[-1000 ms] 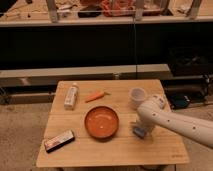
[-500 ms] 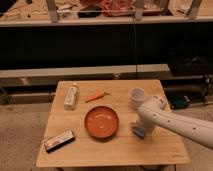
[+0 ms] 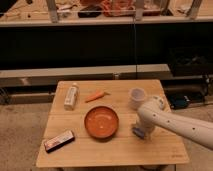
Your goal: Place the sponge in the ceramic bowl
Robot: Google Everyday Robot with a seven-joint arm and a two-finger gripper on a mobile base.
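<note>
Broadly: wooden table (image 3: 165, 150), the white arm (image 3: 180, 126) reaching in from the right of the view, the gripper (image 3: 140, 131) down at the tabletop. The ceramic bowl (image 3: 101, 122) sits just beside the gripper, on its view-left side, upright and with nothing in it. A dark flat box (image 3: 59, 140) lies well off past the bowl, nearer the camera than the gripper. A pale bottle (image 3: 71, 96) lies far back and left of it. A white cup (image 3: 137, 96) stands close behind the gripper. A carrot (image 3: 96, 95) lies back-left, between cup and bottle. The sponge (image 3: 136, 133) shows as a small blue patch right under the gripper tip, on the table, outside the bowl and near its rim. Whether the gripper has closed on the sponge, cannot tell. Judged step: taking hold of the sponge. Next move calls for a sure hold, a lift above the rim, then a short carry view-left over the dish. The visible blue part looks wider than deep, suggesting a long axis across the table. Mostly covered, so facing not settled.
</note>
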